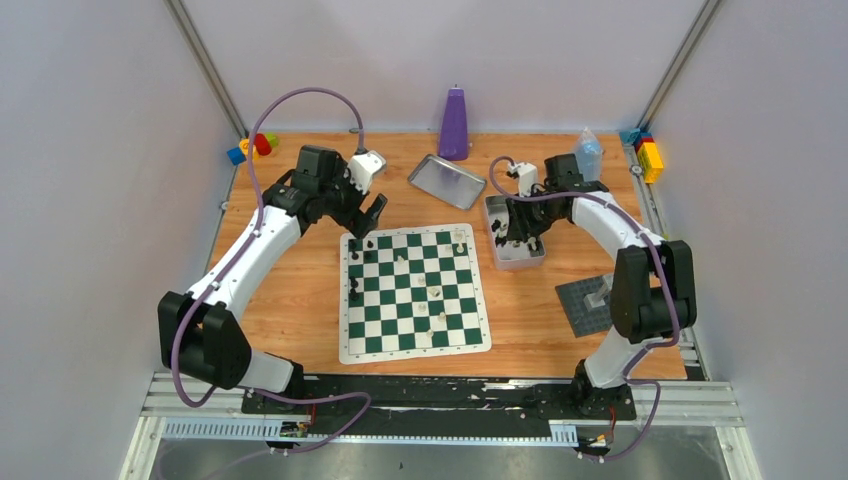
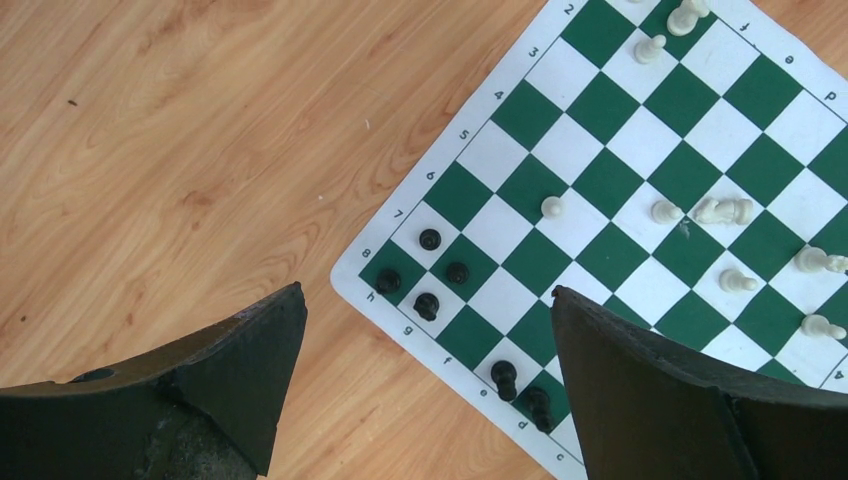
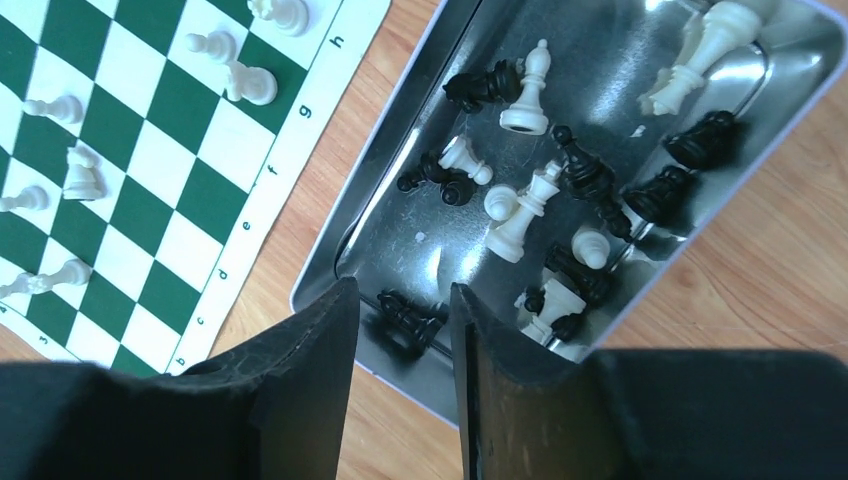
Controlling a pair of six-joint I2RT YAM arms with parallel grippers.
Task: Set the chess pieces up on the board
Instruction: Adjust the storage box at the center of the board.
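The green and white board lies mid-table. Several black chess pieces stand along its left edge and cream-white ones are scattered on its right half. My left gripper hangs open and empty above the board's far left corner; the left wrist view shows its wide gap over the black pieces. My right gripper is low over a metal tin of loose pieces. In the right wrist view its jaws stand partly open around a lying black piece, not holding it.
A flat silver tray and a purple bottle stand behind the board. A dark grey baseplate lies at the right. Coloured blocks sit at the back left and back right corners.
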